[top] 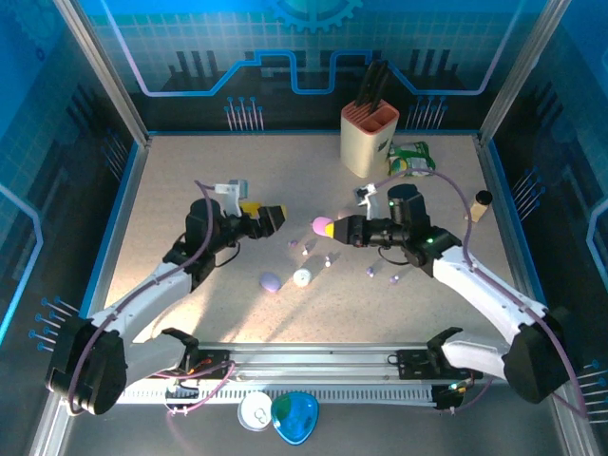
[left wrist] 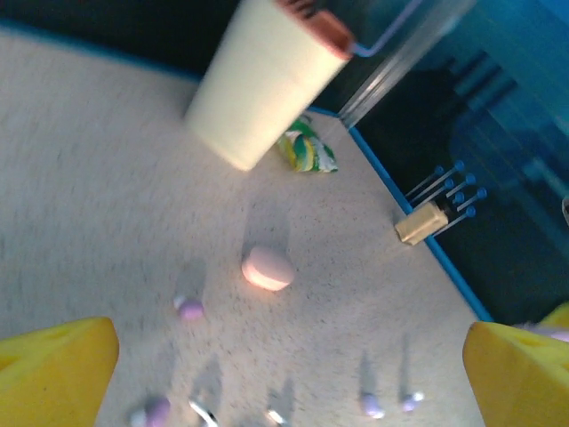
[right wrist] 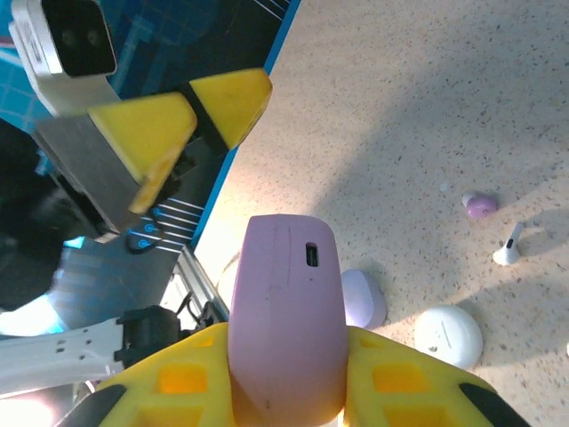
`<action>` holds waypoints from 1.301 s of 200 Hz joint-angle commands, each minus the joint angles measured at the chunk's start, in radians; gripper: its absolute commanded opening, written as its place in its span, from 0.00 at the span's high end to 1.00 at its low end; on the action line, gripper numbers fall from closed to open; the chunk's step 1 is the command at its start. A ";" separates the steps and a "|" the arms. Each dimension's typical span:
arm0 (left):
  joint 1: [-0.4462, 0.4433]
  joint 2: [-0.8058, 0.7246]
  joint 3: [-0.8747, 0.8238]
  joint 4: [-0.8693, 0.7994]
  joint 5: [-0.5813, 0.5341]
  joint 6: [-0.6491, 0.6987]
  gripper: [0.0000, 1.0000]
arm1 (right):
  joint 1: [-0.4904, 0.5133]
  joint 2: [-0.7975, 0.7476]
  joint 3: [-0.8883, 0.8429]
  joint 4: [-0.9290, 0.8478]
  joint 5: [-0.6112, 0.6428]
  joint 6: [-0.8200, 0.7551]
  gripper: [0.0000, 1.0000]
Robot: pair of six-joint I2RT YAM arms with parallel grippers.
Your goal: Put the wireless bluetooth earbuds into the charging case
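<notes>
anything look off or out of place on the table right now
Nothing looks damaged or spilled. The one untidy thing is the earbuds: they lie scattered loose across the middle of the table, apart from each other, rather than seated in a case. The right gripper has its jaws closed on the pink case.

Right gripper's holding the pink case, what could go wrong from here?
The pink case sticks far out of the right gripper, so it could slip or twist loose. The open left gripper is close and could knock it. A drop might scatter the tiny earbuds nearby.
</notes>
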 commanded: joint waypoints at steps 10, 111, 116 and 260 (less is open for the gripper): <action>-0.031 0.065 -0.126 0.508 0.188 0.458 0.02 | -0.054 -0.036 0.031 -0.182 -0.156 -0.030 0.81; -0.141 0.128 -0.098 0.595 0.528 0.757 0.14 | -0.122 -0.009 -0.039 0.263 -0.544 0.426 0.82; -0.145 0.131 -0.091 0.593 0.534 0.751 0.13 | -0.123 -0.009 -0.052 0.317 -0.550 0.467 0.81; -0.237 0.239 -0.003 0.707 0.428 0.541 0.29 | -0.064 0.079 -0.148 0.794 -0.558 0.747 0.83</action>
